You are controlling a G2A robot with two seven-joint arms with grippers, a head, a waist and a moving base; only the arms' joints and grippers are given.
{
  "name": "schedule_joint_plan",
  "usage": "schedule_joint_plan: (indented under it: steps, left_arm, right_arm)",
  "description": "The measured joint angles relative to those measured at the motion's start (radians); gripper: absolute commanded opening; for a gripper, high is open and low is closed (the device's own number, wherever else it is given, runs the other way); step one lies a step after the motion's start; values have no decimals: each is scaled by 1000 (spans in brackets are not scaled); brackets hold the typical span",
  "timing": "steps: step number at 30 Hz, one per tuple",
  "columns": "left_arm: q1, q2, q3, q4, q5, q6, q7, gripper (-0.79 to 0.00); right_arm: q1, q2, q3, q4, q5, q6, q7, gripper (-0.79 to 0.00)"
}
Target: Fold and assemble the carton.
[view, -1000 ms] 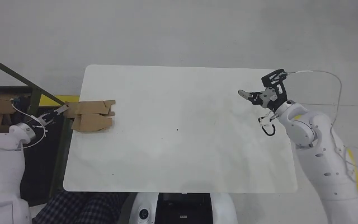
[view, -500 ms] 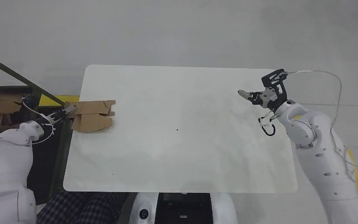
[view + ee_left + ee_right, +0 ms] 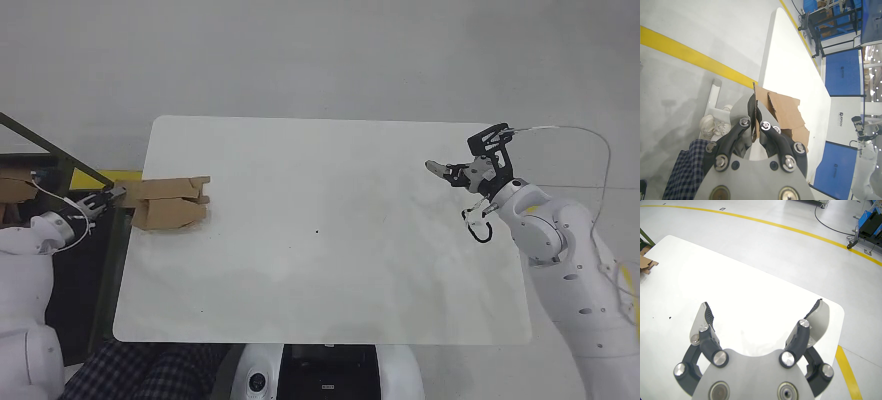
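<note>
Now our left gripper [image 3: 755,113] pinches the flat carton [image 3: 172,204] at the table's [image 3: 330,280] left edge; our right gripper [image 3: 762,311] hangs spread wide near the right edge. We should drag the carton inward flat, gripping firmly, without tearing it.

Plain brown carton [image 3: 168,203] on a white desk [image 3: 330,280]; a yellow stripe [image 3: 696,59] crosses the pale grey floor [image 3: 696,19].

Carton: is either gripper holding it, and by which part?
The left gripper is shut on the carton, pinching the thin edge of one cardboard flap. The right gripper is open and holds nothing.
</note>
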Motion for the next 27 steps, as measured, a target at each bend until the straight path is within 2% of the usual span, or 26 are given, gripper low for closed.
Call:
schedule_joint_plan:
  steps: [7,14,20,27]
  left_arm:
    - [-35,4,-46,15,-207,18,-150,-785]
    - [-44,1,-58,-37,-333,60,-205,-785]
    - [-46,-27,-23,-131,-448,111,-257,-785]
    - [-19,-53,32,-290,-534,164,-247,-785]
  right_arm:
    - [0,0,0,0,0,0,0,0]
    - [0,0,0,0,0,0,0,0]
    - [0,0,0,0,0,0,0,0]
    - [0,0,0,0,0,0,0,0]
